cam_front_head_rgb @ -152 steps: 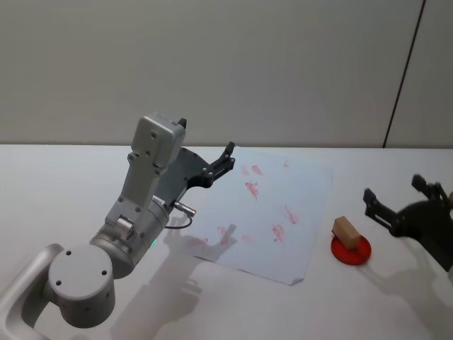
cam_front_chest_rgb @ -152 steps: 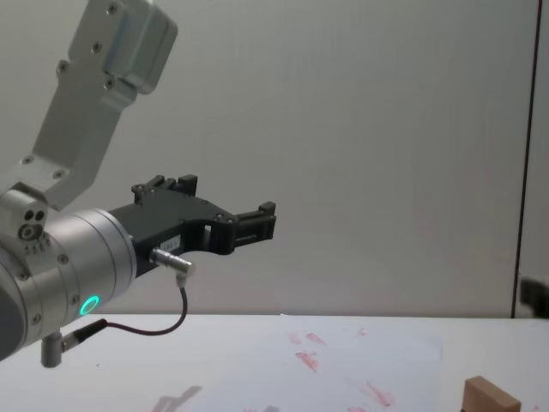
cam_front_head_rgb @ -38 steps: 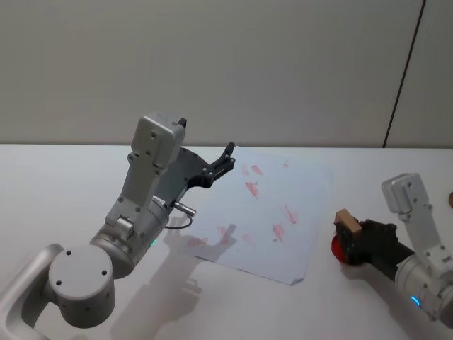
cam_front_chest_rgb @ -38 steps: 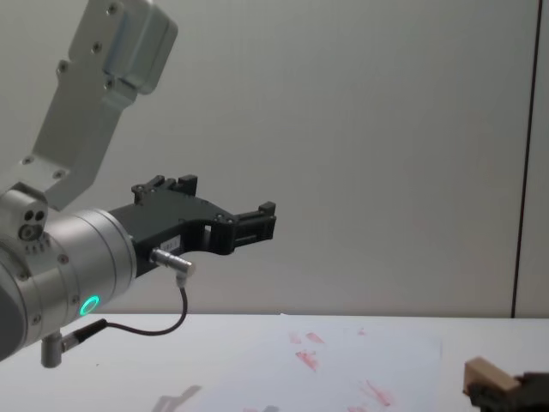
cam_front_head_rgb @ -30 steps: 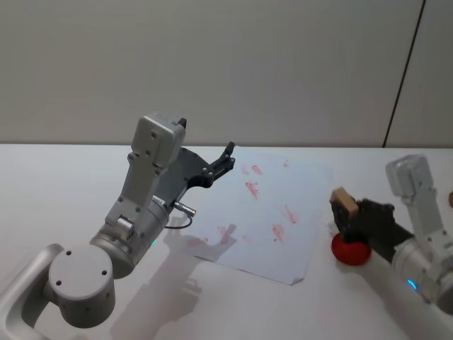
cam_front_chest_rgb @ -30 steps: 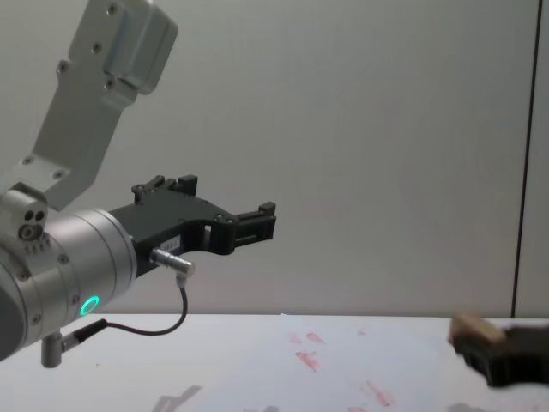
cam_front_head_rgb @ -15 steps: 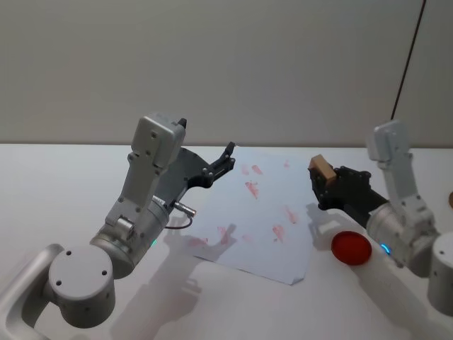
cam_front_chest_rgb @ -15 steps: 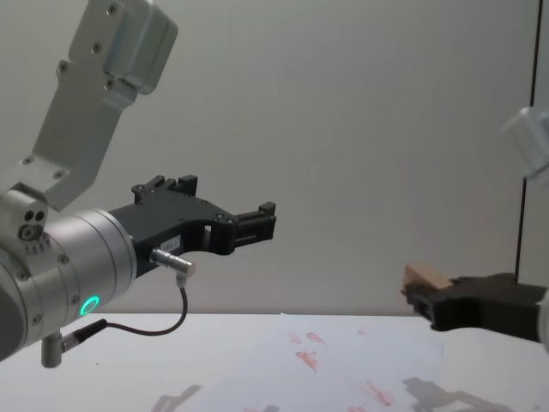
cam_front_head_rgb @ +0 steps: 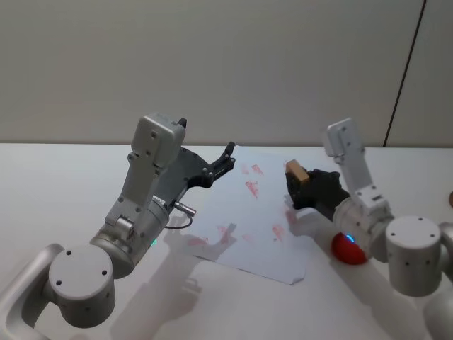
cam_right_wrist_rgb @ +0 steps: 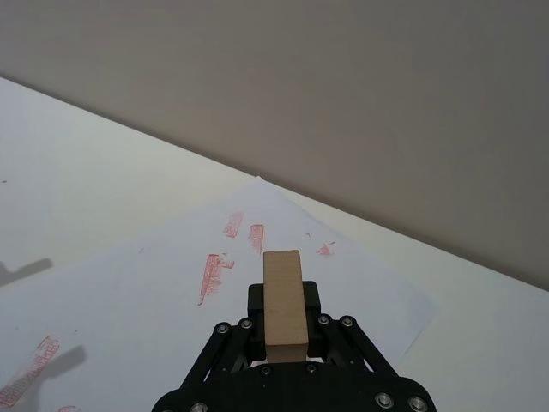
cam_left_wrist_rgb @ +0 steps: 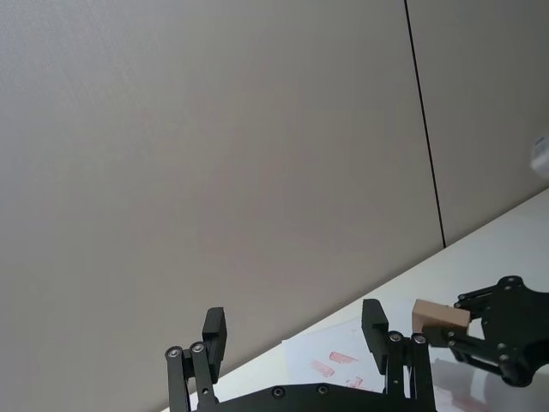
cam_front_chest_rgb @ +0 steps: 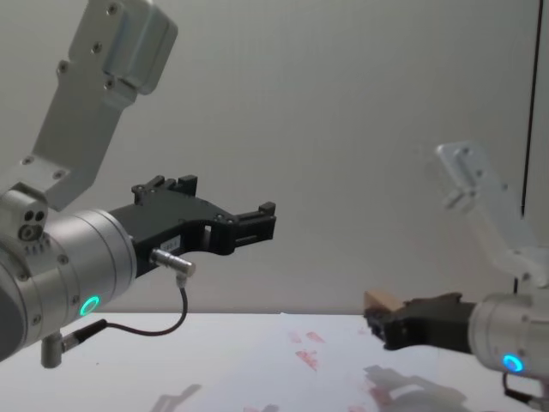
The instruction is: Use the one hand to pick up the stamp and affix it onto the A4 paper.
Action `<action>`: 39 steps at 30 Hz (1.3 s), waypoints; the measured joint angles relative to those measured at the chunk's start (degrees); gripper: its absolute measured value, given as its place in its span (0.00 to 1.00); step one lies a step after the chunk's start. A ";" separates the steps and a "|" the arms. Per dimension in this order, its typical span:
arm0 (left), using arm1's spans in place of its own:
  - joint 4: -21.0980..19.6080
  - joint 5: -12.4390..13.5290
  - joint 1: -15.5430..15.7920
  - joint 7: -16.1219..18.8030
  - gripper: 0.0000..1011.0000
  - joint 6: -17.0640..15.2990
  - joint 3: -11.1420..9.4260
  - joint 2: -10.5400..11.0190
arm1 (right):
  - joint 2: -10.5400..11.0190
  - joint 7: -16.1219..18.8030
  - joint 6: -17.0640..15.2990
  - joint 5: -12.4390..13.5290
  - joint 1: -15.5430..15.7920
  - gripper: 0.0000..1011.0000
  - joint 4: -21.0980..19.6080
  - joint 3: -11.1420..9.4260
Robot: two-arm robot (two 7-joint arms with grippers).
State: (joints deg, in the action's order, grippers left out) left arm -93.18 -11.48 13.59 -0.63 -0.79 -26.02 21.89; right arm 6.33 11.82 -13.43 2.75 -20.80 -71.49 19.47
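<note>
Stamp (cam_front_head_rgb: 296,171), wood block, pinched in right hand (cam_front_head_rgb: 294,184) over A4 paper (cam_front_head_rgb: 262,205), left hand (cam_front_head_rgb: 228,159) spread

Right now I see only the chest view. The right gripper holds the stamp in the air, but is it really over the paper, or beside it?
Observer: Over it. In the head view the right gripper holds the stamp above the A4 paper, and its shadow falls on the sheet's right part.
Operator: Is the stamp straight in the grip?
Observer: Yes. The right wrist view shows it centred between both fingers, sticking out past them.
Operator: Is the left gripper in the way?
Observer: No. In the head view the left gripper, open, is raised over the paper's far left corner, apart from the stamp.
</note>
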 joint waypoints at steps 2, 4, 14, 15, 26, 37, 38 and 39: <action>0.00 0.00 0.00 0.00 0.99 0.00 0.00 0.00 | -0.57 -0.26 -0.37 -0.34 -0.65 0.22 1.27 0.33; 0.00 0.00 0.00 0.00 0.99 0.00 0.00 0.00 | -0.97 -0.49 -0.65 -0.49 -1.06 0.22 2.10 0.57; 0.00 0.00 0.00 0.00 0.99 0.00 0.00 0.00 | -2.47 -2.91 -2.75 -0.57 -2.12 0.22 5.22 1.36; 0.00 0.00 0.00 0.00 0.99 0.00 0.00 0.00 | -2.56 -3.32 -3.09 -0.50 -2.12 0.22 5.44 1.38; 0.00 0.00 0.00 0.00 0.99 0.00 0.00 0.00 | -2.83 -6.44 -4.23 0.01 -1.58 0.22 6.23 1.45; 0.00 0.00 0.00 0.00 0.99 0.00 0.00 0.00 | -2.93 -7.87 -4.54 0.00 -1.20 0.22 6.76 1.41; 0.00 0.00 0.00 0.00 0.99 0.00 0.00 0.00 | -2.95 -7.93 -4.55 -0.02 -1.19 0.22 6.80 1.40; 0.00 0.00 0.00 0.00 0.99 0.00 0.00 0.00 | -2.98 -8.02 -4.60 -0.06 -1.18 0.22 6.89 1.40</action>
State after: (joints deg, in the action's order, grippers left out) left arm -93.18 -11.48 13.59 -0.63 -0.79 -26.02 21.89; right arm 3.34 3.80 -18.02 2.69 -21.97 -64.61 20.87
